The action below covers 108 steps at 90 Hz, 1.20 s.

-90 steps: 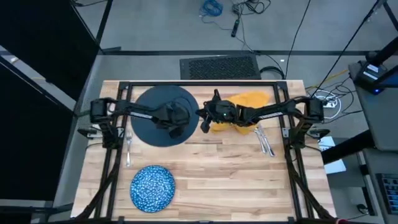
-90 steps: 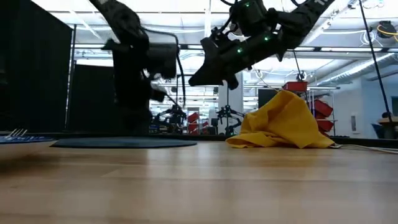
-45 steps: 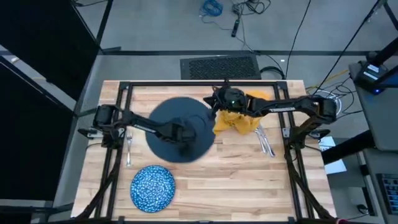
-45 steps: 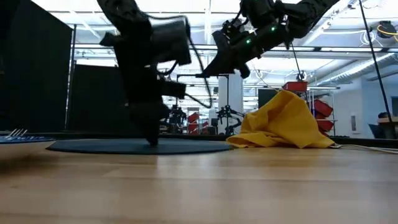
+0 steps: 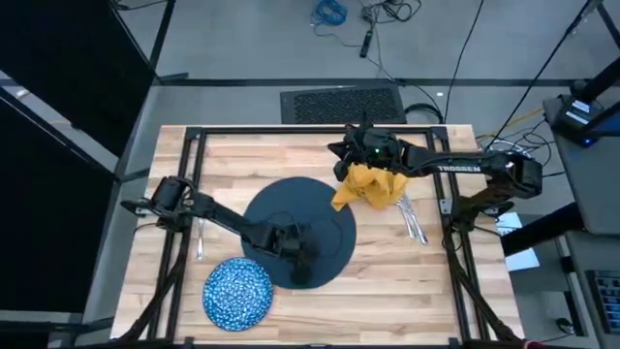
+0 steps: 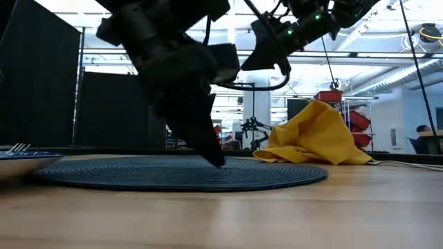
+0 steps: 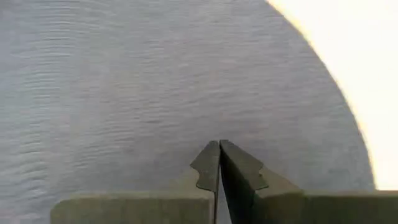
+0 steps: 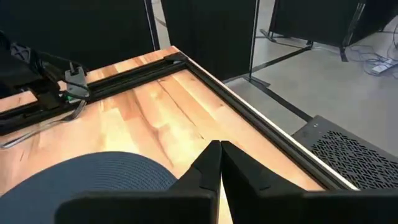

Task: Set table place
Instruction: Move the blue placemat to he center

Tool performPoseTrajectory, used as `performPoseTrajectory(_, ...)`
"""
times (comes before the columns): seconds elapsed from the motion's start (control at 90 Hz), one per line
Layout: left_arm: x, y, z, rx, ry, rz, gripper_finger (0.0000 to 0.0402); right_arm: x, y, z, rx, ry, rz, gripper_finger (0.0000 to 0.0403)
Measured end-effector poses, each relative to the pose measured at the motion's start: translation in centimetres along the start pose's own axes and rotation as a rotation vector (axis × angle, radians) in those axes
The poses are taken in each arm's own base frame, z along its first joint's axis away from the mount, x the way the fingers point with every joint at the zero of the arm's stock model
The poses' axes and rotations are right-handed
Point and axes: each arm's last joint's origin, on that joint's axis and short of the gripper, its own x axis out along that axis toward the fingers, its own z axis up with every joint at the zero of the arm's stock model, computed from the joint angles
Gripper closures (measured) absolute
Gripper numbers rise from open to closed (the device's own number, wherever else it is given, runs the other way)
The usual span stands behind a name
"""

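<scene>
1. Your left gripper [image 5: 298, 264] was down on the near part of the large dark blue-grey round placemat [image 5: 320, 218], its fingers [image 7: 208, 165] pressed together tip to tip with nothing between them, the tips touching the placemat's ribbed surface.
2. That placemat lay flat near the middle of the table [image 5: 387, 281], and its near-left edge sat just beside the blue-and-white speckled dish [image 5: 237, 292].
3. The speckled dish rested at the near-left part of the table, apart from both grippers.
4. Your right gripper [image 5: 341, 152] hung above the table near the far edge, just beside the mustard-yellow napkin [image 5: 371, 185]; its fingers [image 8: 208, 163] were closed against each other and held nothing.
5. The napkin sat in a crumpled heap, right of the placemat and close to its rim; you cannot tell from the low view whether they touched.
6. A fork [image 5: 201, 236] lay by the left rail of the table frame, left of the placemat.
7. Two more pieces of silver cutlery [image 5: 414, 223] lay just right of the napkin; which was knife and which spoon could not be made out.
</scene>
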Motion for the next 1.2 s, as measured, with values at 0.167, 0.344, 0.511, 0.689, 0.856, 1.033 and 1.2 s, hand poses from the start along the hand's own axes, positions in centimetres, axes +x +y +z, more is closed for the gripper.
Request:
performPoseTrajectory(0.167, -0.8, 0.1, -0.2, 0.061, -0.038, 0.207, 0.0401, -1.1, 0.0, 0.6, 0.017, -0.011, 0.005, 0.0403)
performPoseTrajectory(0.344, -4.5, 0.7, 1.7, 0.102, -0.155, 0.326, 0.0401, -1.7, -0.1, 0.5, 0.012, 0.030, 0.000, 0.0403)
performPoseTrajectory(0.511, -6.6, 2.5, 2.0, 0.108, -0.138, 0.488, 0.0401, -1.8, -0.2, -0.1, 0.002, 0.092, -0.010, 0.0403)
performPoseTrajectory(0.689, -5.3, 6.9, -0.5, 0.035, 0.068, 0.658, 0.0401, -2.0, 1.0, -0.4, -0.017, 0.106, 0.026, 0.0403)
performPoseTrajectory(0.856, -3.5, 9.1, -2.4, -0.069, 0.144, 0.598, 0.0401, -2.4, 2.8, -1.0, -0.054, 0.133, 0.077, 0.0403)
performPoseTrajectory(1.033, -1.5, 7.2, -2.6, -0.076, 0.084, 0.473, 0.0402, -3.1, 4.5, -1.9, -0.103, 0.178, 0.067, 0.0403)
performPoseTrajectory(1.2, -0.8, 4.8, -2.4, -0.087, 0.000, 0.358, 0.0402, -3.4, 5.2, -2.4, -0.124, 0.209, 0.057, 0.0403)
